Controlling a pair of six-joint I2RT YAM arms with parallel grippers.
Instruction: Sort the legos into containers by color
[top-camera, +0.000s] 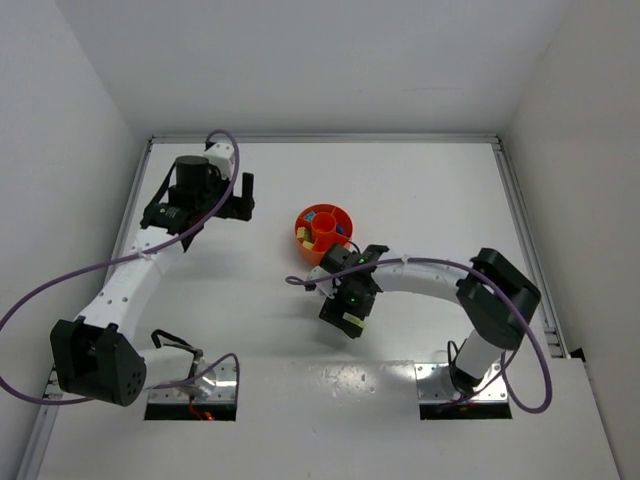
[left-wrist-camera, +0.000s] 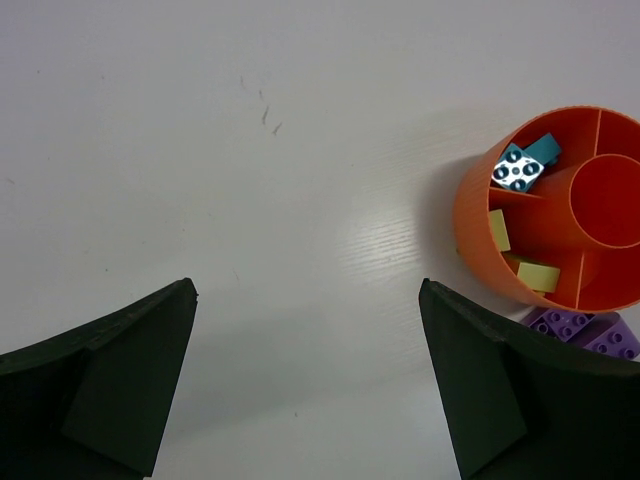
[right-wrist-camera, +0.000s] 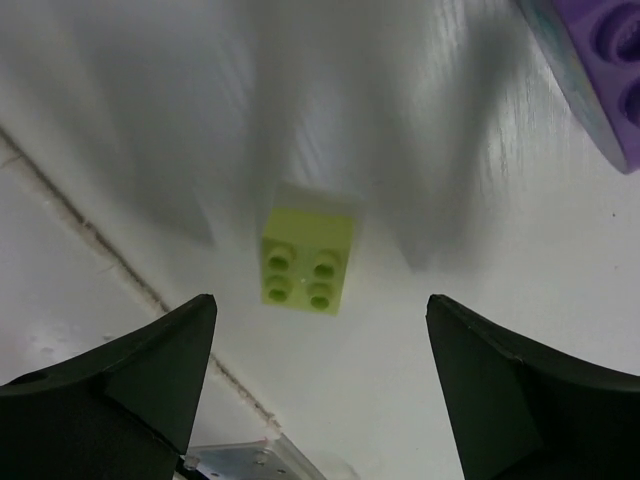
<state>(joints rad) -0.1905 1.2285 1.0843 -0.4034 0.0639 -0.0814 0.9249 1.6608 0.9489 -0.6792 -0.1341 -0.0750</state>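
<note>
While both grippers are being held open, the legos are being seen partly inside the orange bowl (top-camera: 323, 232) and partly outside it on the desk (top-camera: 420, 180). Inside the bowl, teal bricks (left-wrist-camera: 528, 162) are being carried in one outer compartment, and yellow-green pieces (left-wrist-camera: 538, 275) in the adjoining sections. A few purple bricks (left-wrist-camera: 585, 330) are being shown on the desk, just beside the bowl's outer wall. The left gripper (left-wrist-camera: 307, 300) is being held wide open on the bowl's left side, apart from it, with nothing between its fingers. The right gripper (right-wrist-camera: 320, 325) is being held open just on the near side of the bowl. A single yellow-green brick (right-wrist-camera: 307, 262) is being framed between its fingers, studs up, and is being touched by neither.
</note>
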